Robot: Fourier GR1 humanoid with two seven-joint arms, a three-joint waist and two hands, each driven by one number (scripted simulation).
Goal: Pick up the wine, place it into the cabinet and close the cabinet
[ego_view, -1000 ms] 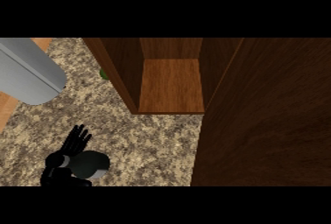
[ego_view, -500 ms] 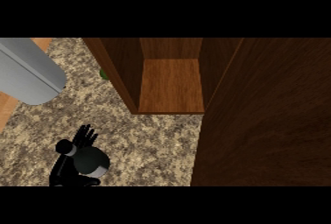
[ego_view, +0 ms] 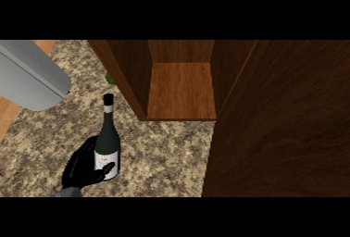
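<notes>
- You have one black hand (ego_view: 83, 167) in view, entering from the lower left edge on a grey forearm; by its place at the view's left it is the robot's left hand.
- Its fingers are curled round the lower body of a dark green glass wine bottle (ego_view: 107, 143), with the thumb lying across the pale label near the bottle's base.
- You see the bottle as a long, slim cylinder narrowing to a thin neck, with a light band just under its black cap; the neck points toward the top of the view.
- The bottle shows over the speckled beige-and-brown granite counter (ego_view: 171, 152), just to the left of the cabinet's opening and apart from it; you cannot tell whether its base touches the stone.
- The dark brown wooden cabinet (ego_view: 181, 88) stands open: its inner shelf is a lighter, straight-grained board between darker side walls.
- Its dark wooden door (ego_view: 280, 139), smooth with a faint swirling grain, fills the right side of the view.
- A large smooth grey rounded body (ego_view: 27, 76) occupies the upper left corner.
- A small green object (ego_view: 109, 78) peeks out beside the cabinet's left wall; its form is mostly hidden.
</notes>
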